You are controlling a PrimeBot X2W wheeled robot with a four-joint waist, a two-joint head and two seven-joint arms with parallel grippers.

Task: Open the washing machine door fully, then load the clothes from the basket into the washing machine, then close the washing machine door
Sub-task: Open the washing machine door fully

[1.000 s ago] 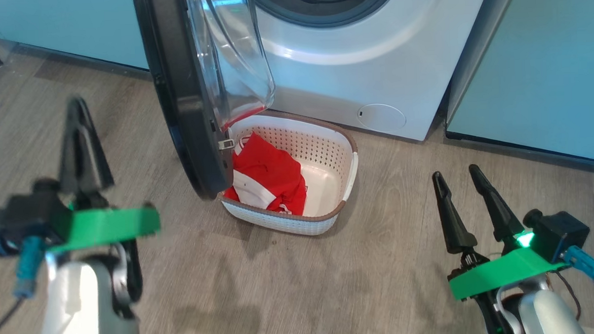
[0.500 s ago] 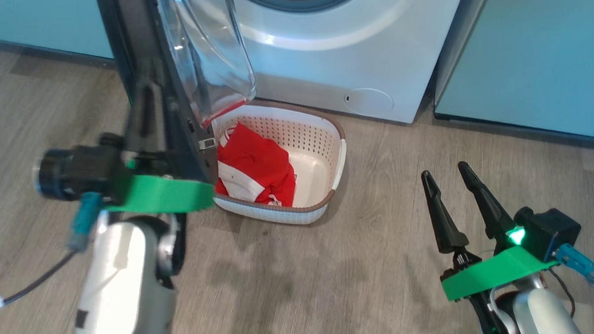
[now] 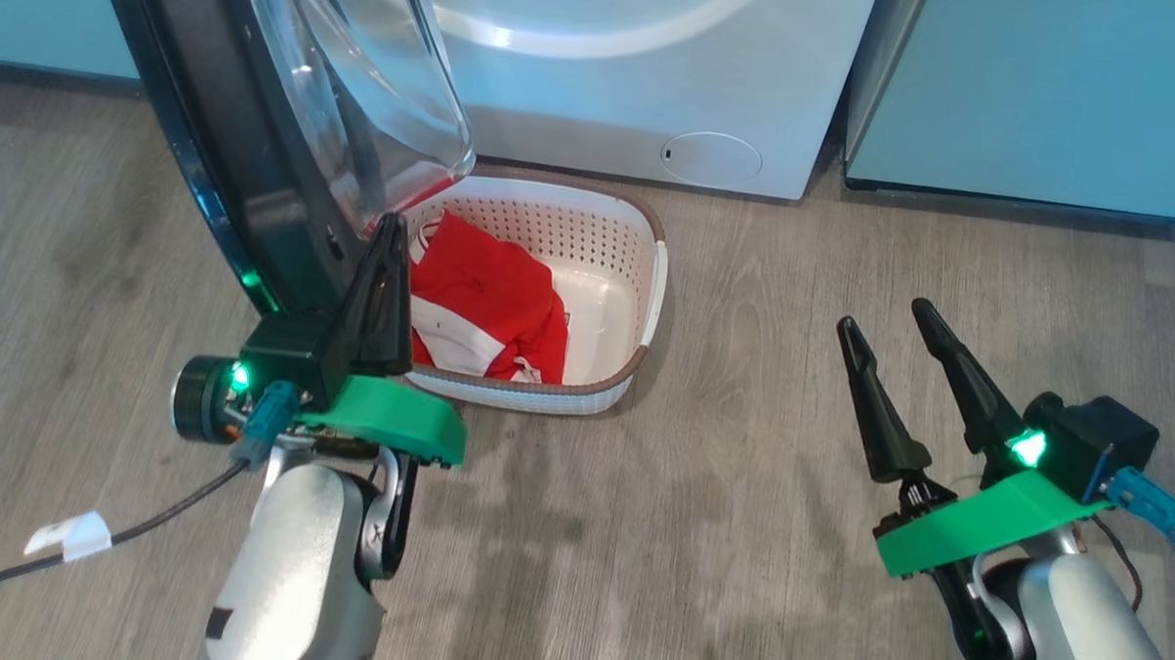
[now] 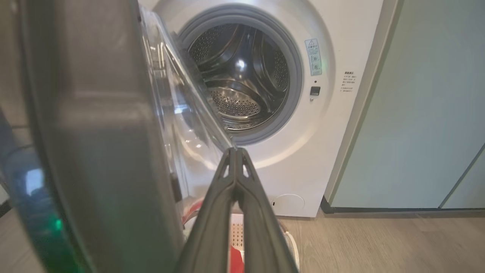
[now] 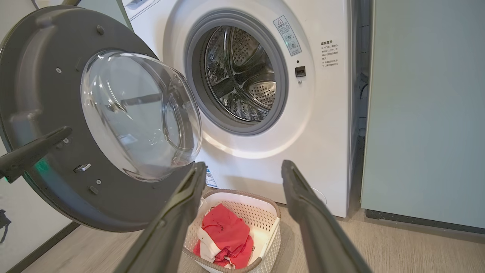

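The washing machine door (image 3: 220,167) hangs partly open, its black rim and glass dome over the left end of the basket (image 3: 644,269). The red and white clothes (image 3: 479,304) lie in the basket. My left gripper (image 3: 391,229) is shut and empty, its fingers beside the door's lower inner edge, above the basket's left end. In the left wrist view the gripper (image 4: 235,149) points at the washing machine (image 4: 333,125), the door (image 4: 106,151) close on its left. My right gripper (image 3: 884,317) is open and empty, over the floor right of the basket. Between its fingers (image 5: 243,165) show the basket (image 5: 273,220) and clothes (image 5: 227,235).
Pale teal cabinets (image 3: 1029,90) flank the machine on the right, and another teal cabinet (image 3: 30,37) sits at the far left. A round flap (image 3: 710,158) sits low on the machine's front. A cable with a white tag (image 3: 67,534) trails over the wood floor by my left arm.
The head camera has shifted, so the whole scene sits higher and further left. My left gripper has swung right, from the open floor to the door's lower edge. The right gripper holds its pose.
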